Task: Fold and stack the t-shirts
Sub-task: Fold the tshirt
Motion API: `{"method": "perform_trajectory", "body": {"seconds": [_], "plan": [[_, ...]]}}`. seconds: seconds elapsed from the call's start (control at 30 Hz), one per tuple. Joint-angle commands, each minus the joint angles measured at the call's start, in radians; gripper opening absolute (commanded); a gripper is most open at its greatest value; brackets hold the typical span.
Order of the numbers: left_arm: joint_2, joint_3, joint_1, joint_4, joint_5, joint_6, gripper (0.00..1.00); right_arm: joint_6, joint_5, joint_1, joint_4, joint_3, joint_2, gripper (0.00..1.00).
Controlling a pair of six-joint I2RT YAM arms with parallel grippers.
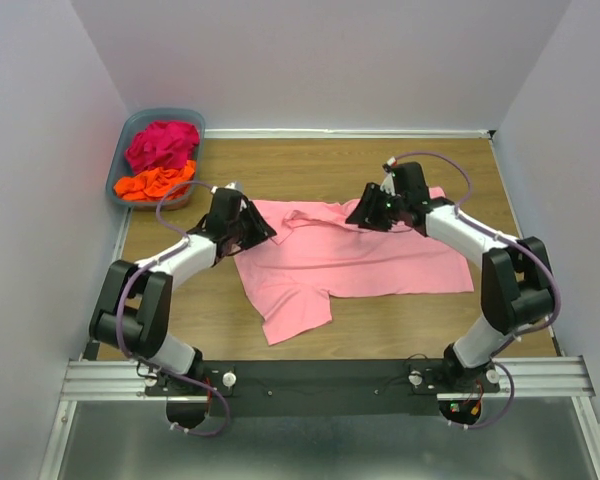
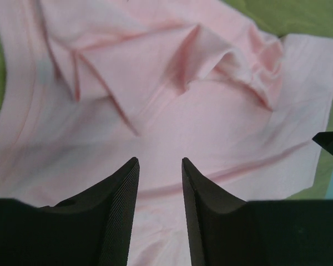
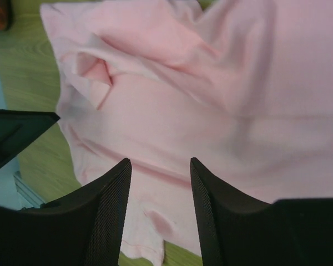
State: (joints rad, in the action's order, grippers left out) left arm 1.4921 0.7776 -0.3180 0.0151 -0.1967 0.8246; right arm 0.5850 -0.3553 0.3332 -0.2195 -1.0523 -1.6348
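Note:
The light pink t-shirt [image 1: 360, 258] lies spread on the wooden table, rumpled along its far edge, one sleeve pointing toward the near edge. It fills the left wrist view [image 2: 172, 111] and the right wrist view [image 3: 211, 100]. My left gripper [image 1: 261, 228] hovers over the shirt's left far corner, jaws open with nothing between them [image 2: 160, 160]. My right gripper [image 1: 365, 212] hovers over the far edge near the middle, jaws open and empty [image 3: 160, 162]. The magenta t-shirt [image 1: 162, 143] and the orange t-shirt [image 1: 155, 183] lie crumpled in the basket.
The grey-blue plastic basket [image 1: 195, 120] stands at the far left corner against the wall. White walls enclose the table on three sides. Bare wood [image 1: 400, 325] shows between the shirt and the metal rail at the near edge.

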Motion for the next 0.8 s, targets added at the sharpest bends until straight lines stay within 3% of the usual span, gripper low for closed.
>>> {"method": "perform_trajectory", "body": {"seconds": [0.0,0.2,0.4,0.77], "plan": [[0.114,0.063,0.000,-0.118,-0.041,0.039,0.41,0.039,-0.031,0.039,0.080,-0.083,-0.106,0.53],[0.207,0.103,-0.001,-0.106,-0.047,0.022,0.40,0.085,-0.039,0.075,0.164,-0.195,-0.206,0.52],[0.175,0.074,-0.001,-0.073,0.046,0.022,0.42,0.107,-0.048,0.118,0.183,-0.273,-0.298,0.52],[0.252,0.095,-0.001,-0.073,0.043,-0.010,0.45,0.159,-0.076,0.190,0.210,-0.377,-0.450,0.51]]}}
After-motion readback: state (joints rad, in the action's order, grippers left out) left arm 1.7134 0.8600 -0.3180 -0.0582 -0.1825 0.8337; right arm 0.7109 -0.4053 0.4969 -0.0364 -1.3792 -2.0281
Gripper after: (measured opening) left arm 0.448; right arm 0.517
